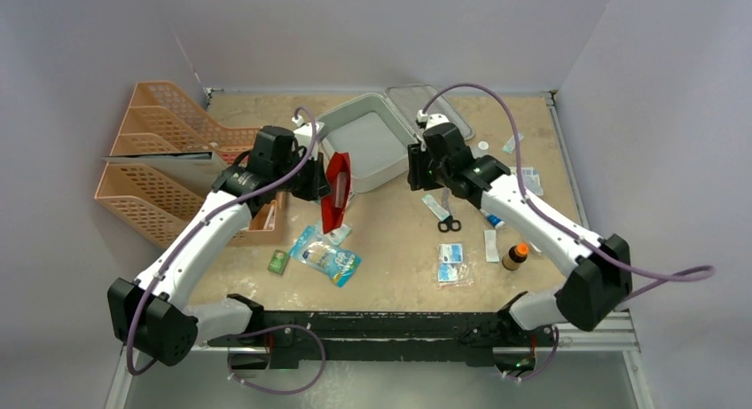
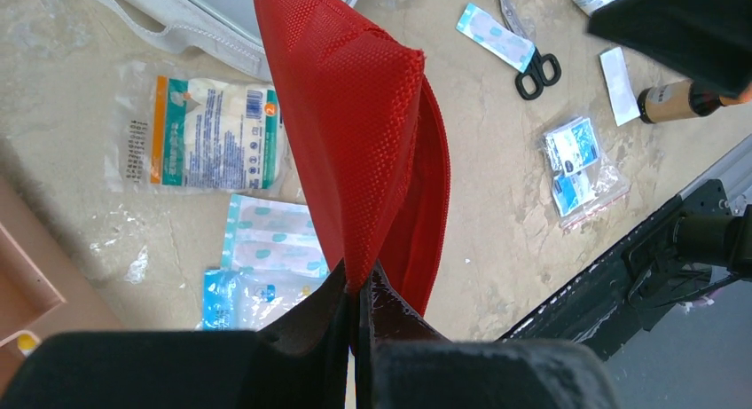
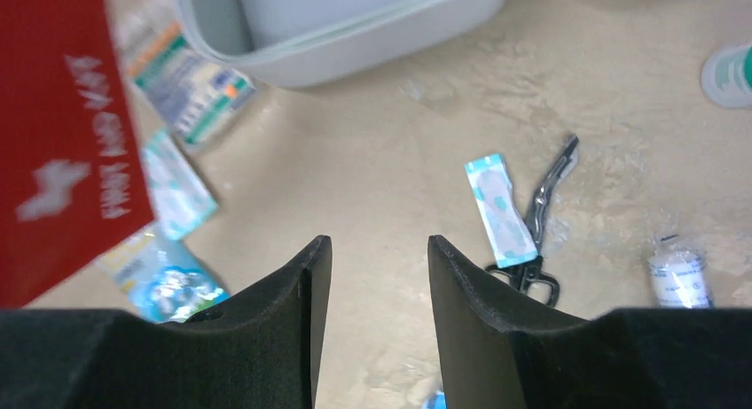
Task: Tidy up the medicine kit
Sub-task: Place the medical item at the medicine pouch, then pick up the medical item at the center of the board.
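Note:
The medicine kit (image 1: 372, 143) lies open at the back middle of the table, its grey-white tray bare and its lid (image 1: 432, 107) folded out to the right. My left gripper (image 1: 312, 180) is shut on a corner of a flat red pouch (image 1: 337, 192), which hangs above the table just left of the kit. In the left wrist view the pouch (image 2: 372, 134) is pinched between the closed fingertips of the gripper (image 2: 359, 280). My right gripper (image 1: 415, 169) hovers at the kit's right side. It (image 3: 379, 249) is open, with nothing between its fingers, above bare table near the kit's wall (image 3: 372, 36).
Orange mesh trays (image 1: 155, 161) stand at the left. Loose on the table are scissors (image 1: 448, 221), a wrapped strip (image 3: 499, 209), a brown bottle with orange cap (image 1: 514, 255), a zip bag of packets (image 1: 452, 263), blue gauze packs (image 1: 326, 256) and a small green item (image 1: 278, 262).

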